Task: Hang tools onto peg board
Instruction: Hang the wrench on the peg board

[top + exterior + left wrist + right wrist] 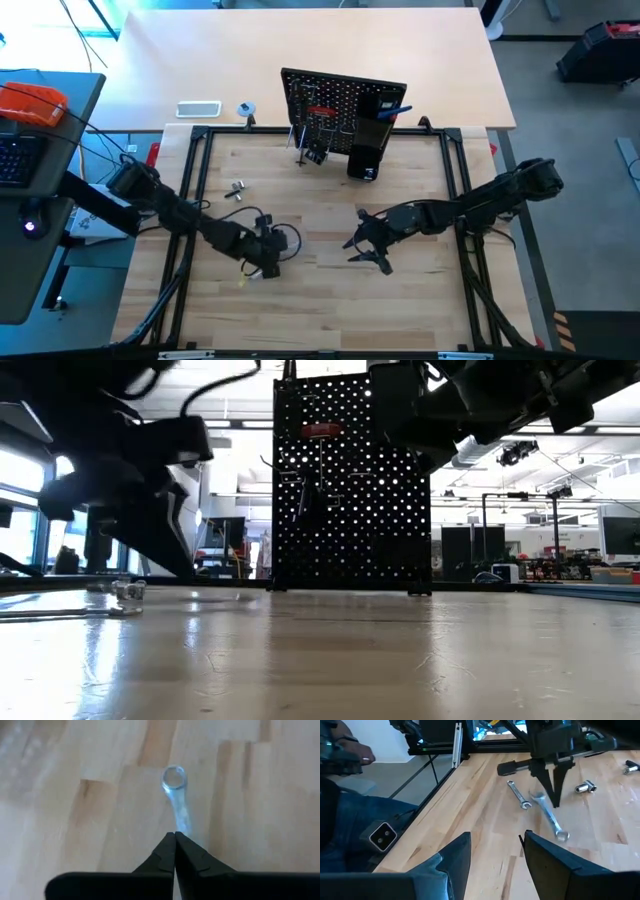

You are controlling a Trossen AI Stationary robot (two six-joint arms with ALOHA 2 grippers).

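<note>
1. Several tools already hung on the peg board (345, 105), upper centre of the high view.
2. Left tool (174, 840) was shut just over the silver wrench (177, 805) on the desk (320, 310), lower left.
3. Right tool (365, 250) waited wide, centre-right.

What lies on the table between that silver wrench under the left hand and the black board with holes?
Only bare wood shows between the silver wrench under the left hand and the black peg board; a small metal fitting lies off to one side.

Two dark jointed arms, black looping cables
</note>
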